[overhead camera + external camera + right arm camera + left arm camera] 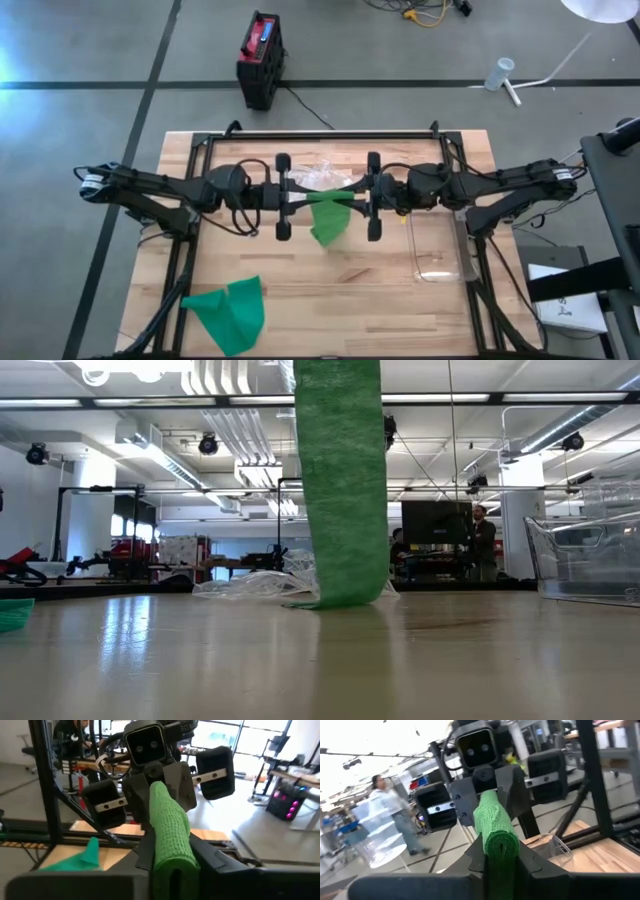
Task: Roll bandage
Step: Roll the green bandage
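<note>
Green bandage (328, 212) spans between both arms above mid-counter, its tail hanging to the surface. Left end effector (283, 197) is clamped on one end; right end effector (372, 196) is closed on the other. Keep tension even while rolling. A clear bin (438, 248) stands near right; a spare cloth (230, 312) lies front-left.

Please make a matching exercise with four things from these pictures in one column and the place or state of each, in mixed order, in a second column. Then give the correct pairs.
Things:
1. green bandage
2. second green bandage
3. clear plastic container
4. clear plastic wrapper

Places or states:
A. lies flat at the table's near left corner
B. stands on the table under the right arm
C. held up between both pincers, its tail hanging to the table
D. lies crumpled behind the hanging strip

Pairs: 1-C, 2-A, 3-B, 4-D
</note>
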`<state>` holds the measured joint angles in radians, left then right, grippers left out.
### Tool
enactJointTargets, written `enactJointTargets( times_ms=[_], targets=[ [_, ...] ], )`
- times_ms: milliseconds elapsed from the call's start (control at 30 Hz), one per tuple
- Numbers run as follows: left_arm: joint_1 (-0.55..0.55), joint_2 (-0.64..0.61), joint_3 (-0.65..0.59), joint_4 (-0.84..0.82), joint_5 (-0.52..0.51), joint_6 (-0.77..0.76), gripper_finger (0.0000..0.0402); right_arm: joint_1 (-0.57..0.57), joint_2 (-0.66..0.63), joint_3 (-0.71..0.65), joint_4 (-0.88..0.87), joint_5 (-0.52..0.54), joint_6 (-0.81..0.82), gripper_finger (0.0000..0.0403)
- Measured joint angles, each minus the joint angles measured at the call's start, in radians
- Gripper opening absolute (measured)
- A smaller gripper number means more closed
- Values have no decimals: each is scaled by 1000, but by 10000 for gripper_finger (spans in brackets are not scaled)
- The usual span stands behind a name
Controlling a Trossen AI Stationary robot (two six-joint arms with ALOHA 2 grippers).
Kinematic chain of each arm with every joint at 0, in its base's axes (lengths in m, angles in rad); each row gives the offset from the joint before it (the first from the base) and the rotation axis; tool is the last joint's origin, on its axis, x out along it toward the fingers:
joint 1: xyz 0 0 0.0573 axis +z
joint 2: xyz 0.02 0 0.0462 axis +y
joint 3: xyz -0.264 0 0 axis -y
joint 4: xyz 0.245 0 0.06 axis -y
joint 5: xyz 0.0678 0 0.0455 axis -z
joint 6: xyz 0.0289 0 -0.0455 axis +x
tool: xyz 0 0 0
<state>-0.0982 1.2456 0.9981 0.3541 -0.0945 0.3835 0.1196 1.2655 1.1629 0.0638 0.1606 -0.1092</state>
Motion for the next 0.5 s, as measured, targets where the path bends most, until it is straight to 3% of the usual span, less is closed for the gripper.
enactJointTargets(
  times_ms=[133,300,500],
  targets=[
    [-1,-7,0,-8,-75,-53,80,-2,0,0,5,15,-91,41],
    [-1,-18,0,-24,-91,-174,158,3,-2,1,-4,102,-239,37],
    [0,-29,0,-32,-53,-337,239,9,-2,3,-5,113,-395,38]
  ],
)
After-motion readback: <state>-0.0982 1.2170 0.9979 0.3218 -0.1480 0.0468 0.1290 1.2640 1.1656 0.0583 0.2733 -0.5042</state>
